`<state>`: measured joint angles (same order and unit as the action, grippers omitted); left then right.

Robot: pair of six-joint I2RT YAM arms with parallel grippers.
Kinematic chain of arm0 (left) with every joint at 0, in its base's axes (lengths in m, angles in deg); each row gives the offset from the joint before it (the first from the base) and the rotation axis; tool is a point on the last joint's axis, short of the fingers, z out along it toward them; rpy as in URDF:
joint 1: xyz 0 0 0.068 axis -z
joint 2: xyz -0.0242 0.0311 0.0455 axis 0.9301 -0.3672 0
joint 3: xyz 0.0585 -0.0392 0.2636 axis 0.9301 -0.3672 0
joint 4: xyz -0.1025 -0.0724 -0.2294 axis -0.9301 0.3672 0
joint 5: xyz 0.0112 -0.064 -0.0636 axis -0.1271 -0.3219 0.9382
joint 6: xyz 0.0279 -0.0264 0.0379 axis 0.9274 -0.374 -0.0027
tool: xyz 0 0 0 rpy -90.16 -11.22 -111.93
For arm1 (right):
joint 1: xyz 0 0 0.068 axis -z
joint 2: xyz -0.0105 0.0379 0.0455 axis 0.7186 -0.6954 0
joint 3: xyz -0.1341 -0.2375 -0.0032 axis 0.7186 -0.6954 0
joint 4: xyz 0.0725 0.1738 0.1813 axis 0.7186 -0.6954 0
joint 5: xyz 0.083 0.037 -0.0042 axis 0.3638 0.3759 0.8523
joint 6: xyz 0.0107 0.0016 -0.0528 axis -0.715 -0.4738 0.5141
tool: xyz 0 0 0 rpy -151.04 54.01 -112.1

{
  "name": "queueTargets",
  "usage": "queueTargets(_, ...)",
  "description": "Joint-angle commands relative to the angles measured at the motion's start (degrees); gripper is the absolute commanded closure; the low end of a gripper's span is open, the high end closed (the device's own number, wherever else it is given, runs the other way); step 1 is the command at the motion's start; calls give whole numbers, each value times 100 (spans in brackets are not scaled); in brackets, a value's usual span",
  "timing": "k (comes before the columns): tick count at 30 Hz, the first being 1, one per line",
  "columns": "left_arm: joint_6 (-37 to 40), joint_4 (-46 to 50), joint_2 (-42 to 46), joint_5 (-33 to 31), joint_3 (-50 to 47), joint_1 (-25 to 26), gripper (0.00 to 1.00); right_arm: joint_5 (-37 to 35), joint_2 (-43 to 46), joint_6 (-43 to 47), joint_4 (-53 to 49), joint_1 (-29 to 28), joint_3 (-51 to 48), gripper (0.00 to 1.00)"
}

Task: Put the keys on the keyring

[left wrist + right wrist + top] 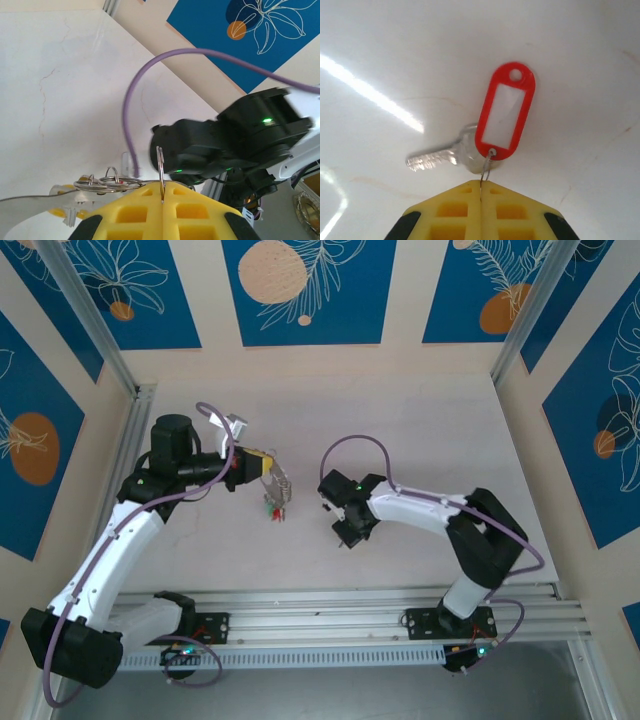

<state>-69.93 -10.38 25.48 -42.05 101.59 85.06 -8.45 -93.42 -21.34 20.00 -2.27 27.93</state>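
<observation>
Between the pressed-together yellow fingers [455, 212] of the right gripper [480, 187] sits the thin wire loop [486, 167] joining a red tag [505, 112] and a silver key [440, 156], both lying on the table [570, 60]. Opposite, the left gripper [163, 191] pinches the keyring [159, 162] edge-on, more keys [272, 508] hanging from it.

Top camera high behind arm bases [190, 625], looking down on table [420, 420]. Left wrist camera faces right arm [225, 145]; right wrist close above table.

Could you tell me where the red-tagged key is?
Right wrist view: the red-tagged key sits just beyond the right gripper, whose shut jaws pinch its wire loop.
</observation>
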Motion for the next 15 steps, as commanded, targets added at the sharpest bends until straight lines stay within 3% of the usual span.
queueTargets(1,212,-57,186,-8,128,-87,100,508,922,72,-185,-210,15,100)
queueTargets(6,228,-115,194,-53,42,-94,100,920,2337,156,-96,-646,-95,100)
queueTargets(15,521,-119,343,31,-75,-74,100,2032,3245,145,-122,-685,509,100)
